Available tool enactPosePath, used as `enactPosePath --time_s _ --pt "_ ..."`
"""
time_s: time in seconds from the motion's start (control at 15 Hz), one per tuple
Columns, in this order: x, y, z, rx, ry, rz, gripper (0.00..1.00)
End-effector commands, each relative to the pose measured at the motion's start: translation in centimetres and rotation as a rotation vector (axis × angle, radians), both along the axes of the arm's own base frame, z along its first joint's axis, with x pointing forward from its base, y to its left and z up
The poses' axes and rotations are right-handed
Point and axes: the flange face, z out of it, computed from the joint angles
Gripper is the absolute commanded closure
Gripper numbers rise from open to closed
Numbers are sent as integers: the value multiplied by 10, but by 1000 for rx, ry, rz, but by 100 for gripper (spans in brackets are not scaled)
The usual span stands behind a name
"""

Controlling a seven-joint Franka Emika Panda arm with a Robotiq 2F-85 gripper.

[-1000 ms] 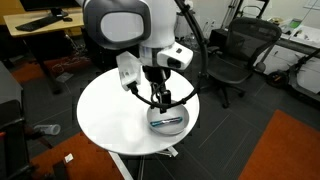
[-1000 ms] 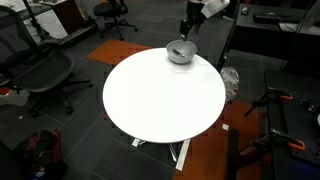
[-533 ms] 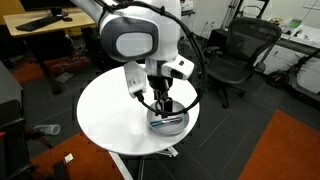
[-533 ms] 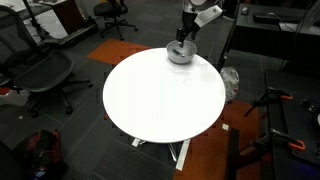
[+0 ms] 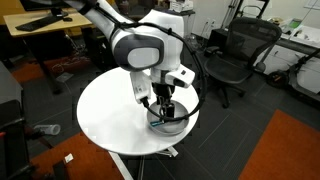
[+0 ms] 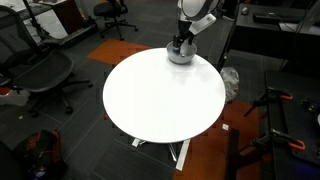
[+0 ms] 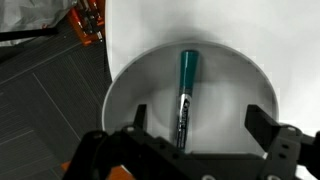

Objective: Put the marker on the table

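In the wrist view we see the marker (image 7: 185, 95) lying inside the gray bowl (image 7: 235, 75) on the white surface (image 7: 295, 50), running straight up and down the middle of the frame. The tool (image 7: 198, 122) is wide open and holds nothing. One finger sits low on each side of the marker, so we think it only needs to drop and squeeze.
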Motion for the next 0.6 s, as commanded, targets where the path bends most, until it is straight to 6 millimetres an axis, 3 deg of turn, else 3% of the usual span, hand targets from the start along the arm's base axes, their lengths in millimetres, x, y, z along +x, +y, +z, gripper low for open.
enactPosePath --time_s 0.0,0.53 --pt "14 -4 -7 9 -25 -43 0" --pt "26 -13 -27 -6 -24 -103 0"
